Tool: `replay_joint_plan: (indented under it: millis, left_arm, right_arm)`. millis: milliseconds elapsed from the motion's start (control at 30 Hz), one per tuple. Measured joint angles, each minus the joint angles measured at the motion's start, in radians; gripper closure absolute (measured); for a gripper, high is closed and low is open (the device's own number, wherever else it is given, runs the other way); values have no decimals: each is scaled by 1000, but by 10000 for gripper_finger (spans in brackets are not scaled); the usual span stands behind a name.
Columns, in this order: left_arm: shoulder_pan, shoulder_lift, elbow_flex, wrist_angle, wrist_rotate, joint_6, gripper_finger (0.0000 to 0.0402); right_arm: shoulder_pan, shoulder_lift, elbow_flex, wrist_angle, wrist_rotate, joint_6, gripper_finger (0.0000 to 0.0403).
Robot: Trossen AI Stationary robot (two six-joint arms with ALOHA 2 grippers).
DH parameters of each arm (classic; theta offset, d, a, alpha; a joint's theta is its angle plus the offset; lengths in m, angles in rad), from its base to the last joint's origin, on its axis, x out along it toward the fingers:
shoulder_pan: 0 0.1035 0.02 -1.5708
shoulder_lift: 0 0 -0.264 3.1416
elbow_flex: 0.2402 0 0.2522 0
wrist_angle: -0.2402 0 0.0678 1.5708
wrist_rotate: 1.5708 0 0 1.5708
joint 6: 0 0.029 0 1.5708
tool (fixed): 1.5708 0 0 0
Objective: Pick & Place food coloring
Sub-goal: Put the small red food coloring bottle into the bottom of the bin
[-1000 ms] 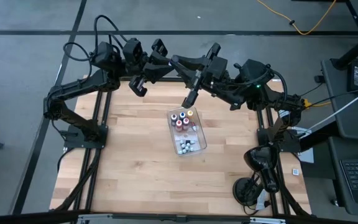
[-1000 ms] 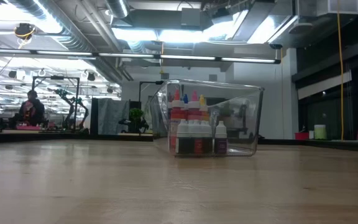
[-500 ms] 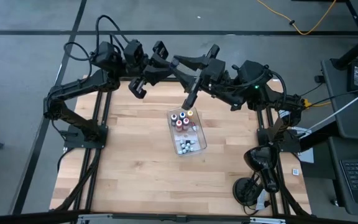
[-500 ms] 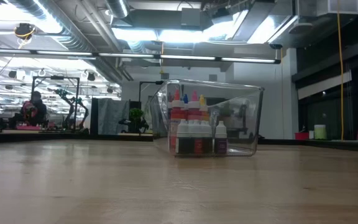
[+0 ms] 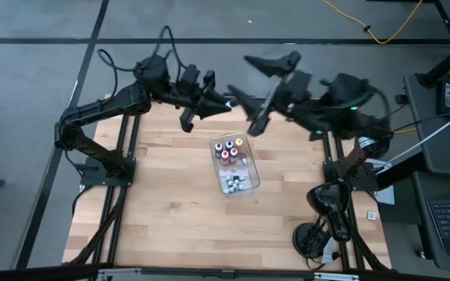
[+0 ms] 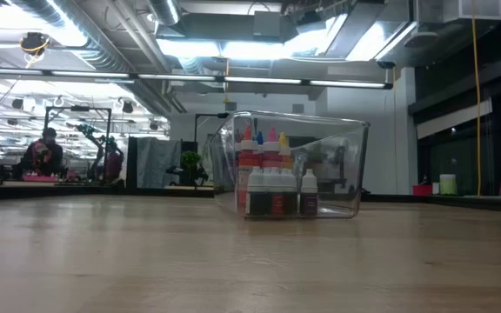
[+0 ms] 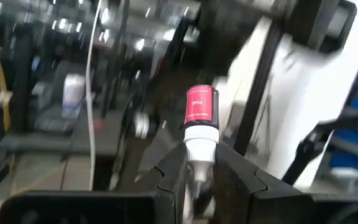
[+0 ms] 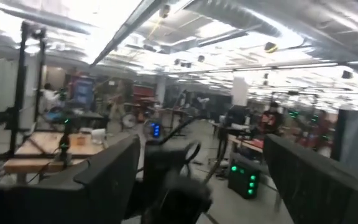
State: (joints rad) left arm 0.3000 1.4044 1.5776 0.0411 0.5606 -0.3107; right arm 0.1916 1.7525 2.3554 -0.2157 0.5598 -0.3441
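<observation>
Food coloring bottles (image 5: 231, 156) stand in the clear tray (image 5: 248, 167) mid-surface (image 5: 170, 203); 1 red bottle (image 7: 201, 106) is clenched cap-first by the left gripper (image 7: 199, 177) above the far edge; the right gripper (image 5: 258, 92), raised nearby, is spread wide, holding nothing

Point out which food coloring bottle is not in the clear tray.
The red bottle, clamped by its white cap end in the left gripper, held up off the table. The other bottles all stand inside the clear tray.

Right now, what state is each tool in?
Left tool: shut on a small red food coloring bottle, gripped by its white cap.
Right tool: open, holding nothing.
</observation>
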Motion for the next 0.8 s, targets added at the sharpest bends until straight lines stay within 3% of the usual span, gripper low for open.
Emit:
replay_joint_plan:
  millis: [300, 533, 800]
  left_arm:
    - [-7, 0, 0, -359, -188, 164, 339]
    - [-39, 13, 0, -471, -376, 273, 339]
    - [-95, 99, 0, -521, -454, 415, 339]
  right_arm:
    - [47, -117, 0, -68, 221, 8, 56]
    - [73, -164, 1, -152, 236, 25, 56]
    - [75, -169, 0, -267, 235, 22, 56]
